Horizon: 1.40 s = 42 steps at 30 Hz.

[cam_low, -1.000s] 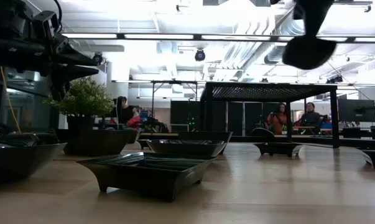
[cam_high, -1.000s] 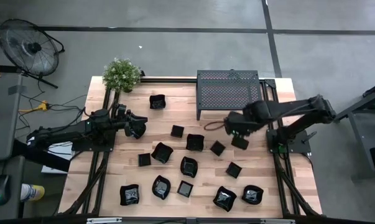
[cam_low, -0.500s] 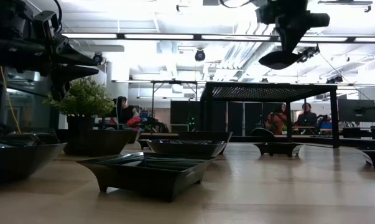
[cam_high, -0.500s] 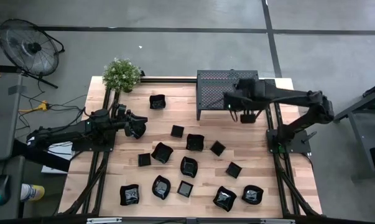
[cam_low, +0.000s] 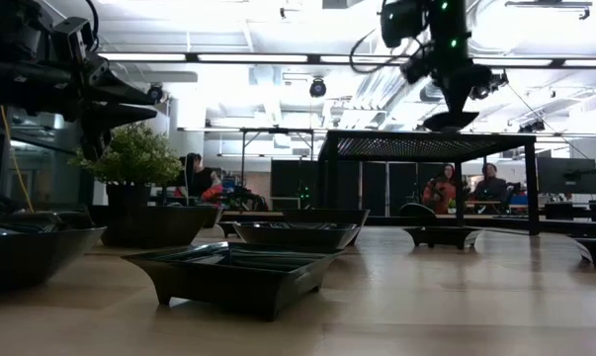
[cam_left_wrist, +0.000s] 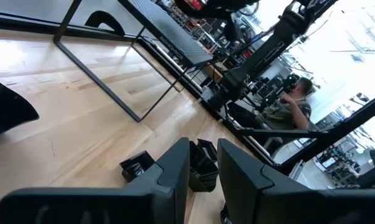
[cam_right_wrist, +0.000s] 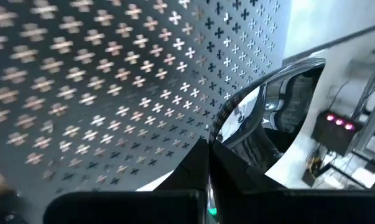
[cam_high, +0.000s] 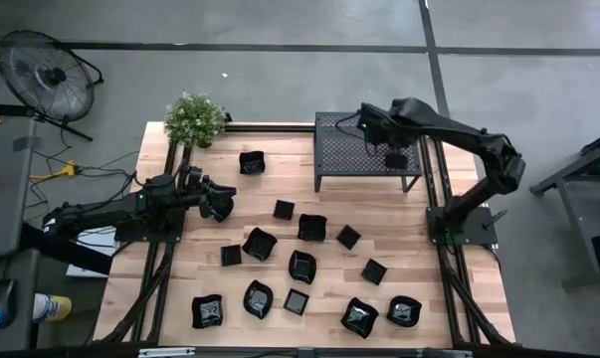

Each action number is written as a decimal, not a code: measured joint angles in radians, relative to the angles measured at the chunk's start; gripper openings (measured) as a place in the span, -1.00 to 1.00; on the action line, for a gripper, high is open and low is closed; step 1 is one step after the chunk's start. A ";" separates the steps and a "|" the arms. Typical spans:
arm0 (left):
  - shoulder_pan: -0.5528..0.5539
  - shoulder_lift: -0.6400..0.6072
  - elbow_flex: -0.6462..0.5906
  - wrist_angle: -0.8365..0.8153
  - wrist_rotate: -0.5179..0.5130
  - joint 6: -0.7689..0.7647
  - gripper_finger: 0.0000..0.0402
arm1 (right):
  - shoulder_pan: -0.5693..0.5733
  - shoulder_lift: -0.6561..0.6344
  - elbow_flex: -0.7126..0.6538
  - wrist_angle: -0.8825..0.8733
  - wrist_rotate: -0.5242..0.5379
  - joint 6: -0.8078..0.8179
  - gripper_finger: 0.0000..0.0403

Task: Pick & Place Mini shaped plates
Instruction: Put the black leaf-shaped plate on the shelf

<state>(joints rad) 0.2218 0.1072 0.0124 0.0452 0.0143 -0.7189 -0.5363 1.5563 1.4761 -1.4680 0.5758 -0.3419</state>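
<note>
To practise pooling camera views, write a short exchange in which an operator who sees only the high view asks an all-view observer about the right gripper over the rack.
Operator: Is the right gripper holding anything over the rack?
Observer: Yes. The right wrist view shows it shut on a mini plate, gripped by the rim.
Operator: Is it set down?
Observer: No. In the low view it hangs just above the rack top.
Operator: And the left gripper?
Observer: Its wrist view shows nothing between its fingers.
</note>
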 joint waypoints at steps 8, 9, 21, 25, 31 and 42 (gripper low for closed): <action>0.000 0.000 0.000 -0.002 0.000 0.000 -0.60 | -0.078 0.075 0.000 0.056 -0.013 -0.014 -1.00; 0.000 0.000 0.000 -0.002 0.000 0.000 -0.60 | -0.085 0.084 0.000 0.056 -0.019 -0.006 -1.00; 0.000 0.000 0.000 -0.002 0.000 0.000 -0.60 | -0.106 0.102 0.000 0.080 -0.089 -0.016 -1.00; 0.000 0.000 0.000 -0.002 0.000 0.000 -0.60 | -0.106 0.102 0.000 0.082 -0.115 -0.016 -1.00; 0.000 0.000 0.000 -0.002 0.000 0.000 -0.60 | -0.106 0.101 0.000 0.082 -0.147 -0.025 -1.00; 0.000 0.000 0.000 -0.002 0.000 0.000 -0.60 | -0.106 0.101 0.000 0.071 -0.158 -0.015 -1.00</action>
<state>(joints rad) 0.2220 0.1070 0.0124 0.0429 0.0144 -0.7190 -0.6422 1.6573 1.4761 -1.3972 0.4176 -0.3569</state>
